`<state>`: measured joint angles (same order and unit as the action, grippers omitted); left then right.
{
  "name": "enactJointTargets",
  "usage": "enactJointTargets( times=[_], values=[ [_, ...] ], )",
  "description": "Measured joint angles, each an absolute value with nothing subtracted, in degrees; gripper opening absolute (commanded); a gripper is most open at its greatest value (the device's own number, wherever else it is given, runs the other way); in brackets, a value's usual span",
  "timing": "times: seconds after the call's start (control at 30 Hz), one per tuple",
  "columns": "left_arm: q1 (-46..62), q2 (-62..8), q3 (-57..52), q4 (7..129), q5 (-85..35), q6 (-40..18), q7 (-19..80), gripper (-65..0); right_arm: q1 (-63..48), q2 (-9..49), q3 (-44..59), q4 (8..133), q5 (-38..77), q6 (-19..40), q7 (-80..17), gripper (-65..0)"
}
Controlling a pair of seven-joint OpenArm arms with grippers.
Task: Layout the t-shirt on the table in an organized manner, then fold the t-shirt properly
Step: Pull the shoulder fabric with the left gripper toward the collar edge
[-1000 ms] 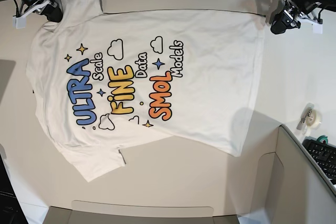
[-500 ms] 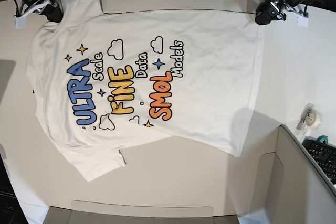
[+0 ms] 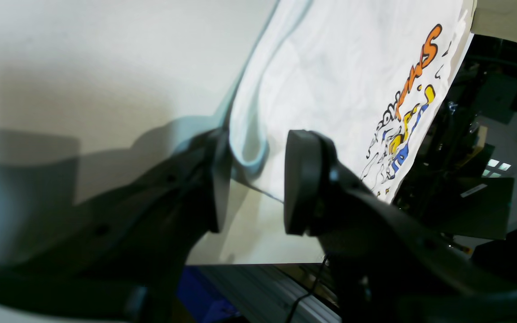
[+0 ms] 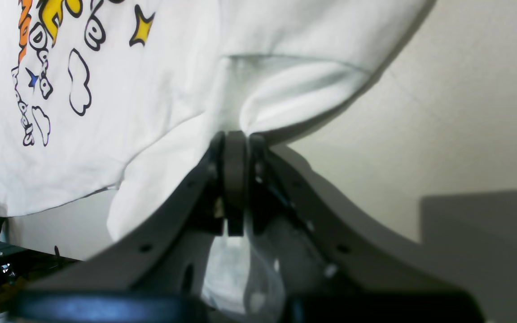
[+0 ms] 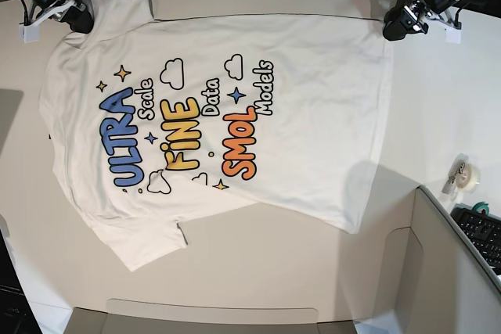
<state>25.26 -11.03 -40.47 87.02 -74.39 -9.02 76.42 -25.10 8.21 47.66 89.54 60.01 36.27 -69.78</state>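
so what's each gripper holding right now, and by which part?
Right gripper is shut on the white printed cotton t-shirt, pinching a sleeve edge. Left gripper holds nothing: its jaws stand apart around the shirt's hem corner, with a gap showing.

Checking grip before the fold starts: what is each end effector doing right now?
Left end effector: open, jaws either side of the t-shirt corner, not clamped.
Right end effector: shut on the t-shirt.

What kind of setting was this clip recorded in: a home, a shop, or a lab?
Most likely a lab or office workbench. A printed t-shirt lies spread on a large bare white table, a computer keyboard sits at the edge beside a tape roll, and dark cabling runs along the far side.
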Motion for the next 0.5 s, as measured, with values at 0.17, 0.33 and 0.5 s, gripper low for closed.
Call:
enactJointTargets(
  times=[0.17,0.33,0.5],
  values=[
    [25.23,-11.11,-37.01,86.94,-73.89,-8.64,76.47,-64.6,-25.1,8.23,47.64,89.58,60.01,36.27,-69.8,-65.0],
    [25.28,-11.11,-37.01,87.09,-73.93,-8.62,76.49,-65.0,-25.43,8.34,47.62,90.39,59.83,36.29,-69.76,-65.0],
    [25.26,-11.16,-37.01,87.15,-73.91,-8.62,76.49,-65.0,-28.4,7.88,47.55,94.63,57.47,36.45,-70.22,-65.0]
  ],
)
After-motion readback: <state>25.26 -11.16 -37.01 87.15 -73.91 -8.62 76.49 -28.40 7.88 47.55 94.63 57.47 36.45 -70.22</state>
